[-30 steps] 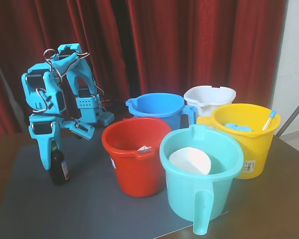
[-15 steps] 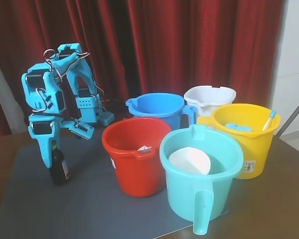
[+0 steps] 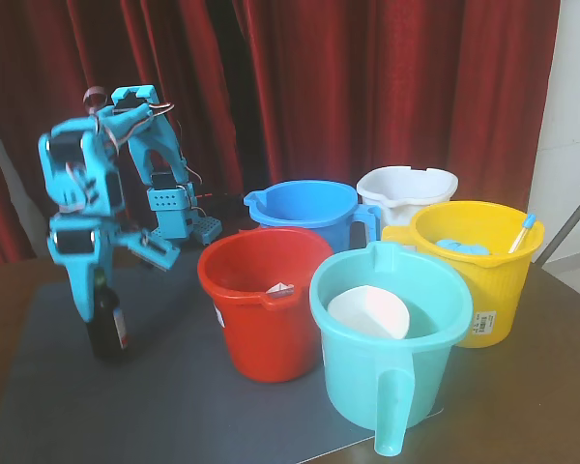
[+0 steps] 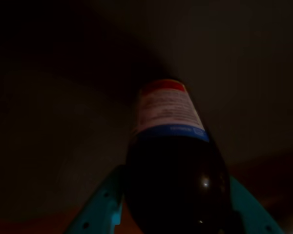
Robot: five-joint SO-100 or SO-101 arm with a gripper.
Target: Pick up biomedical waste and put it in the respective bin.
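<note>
The biomedical waste, a small dark brown bottle (image 3: 107, 329) with a red, white and blue label, stands upright at the left of the grey mat (image 3: 155, 406) in the fixed view. My teal gripper (image 3: 97, 293) comes down from above and is shut on the bottle's neck, hiding the cap. In the wrist view the bottle (image 4: 172, 146) fills the middle, with one teal finger (image 4: 101, 208) on each side of its shoulder. The respective bin, a royal-blue bucket (image 3: 300, 224) with a spout, stands behind the red bucket, well to the right of the gripper.
A red bucket (image 3: 266, 319) sits between bottle and blue bucket. A teal bucket (image 3: 387, 372) with a white dish inside is at the front. A yellow bucket (image 3: 478, 290) holding a blue-tipped syringe (image 3: 522, 232) and a white bucket (image 3: 406, 188) stand at the right. The arm's base (image 3: 169, 208) is behind.
The arm and the bottle in its grip have shifted slightly to the left in the fixed view; the arm looks motion-blurred now. The buckets have not moved.
</note>
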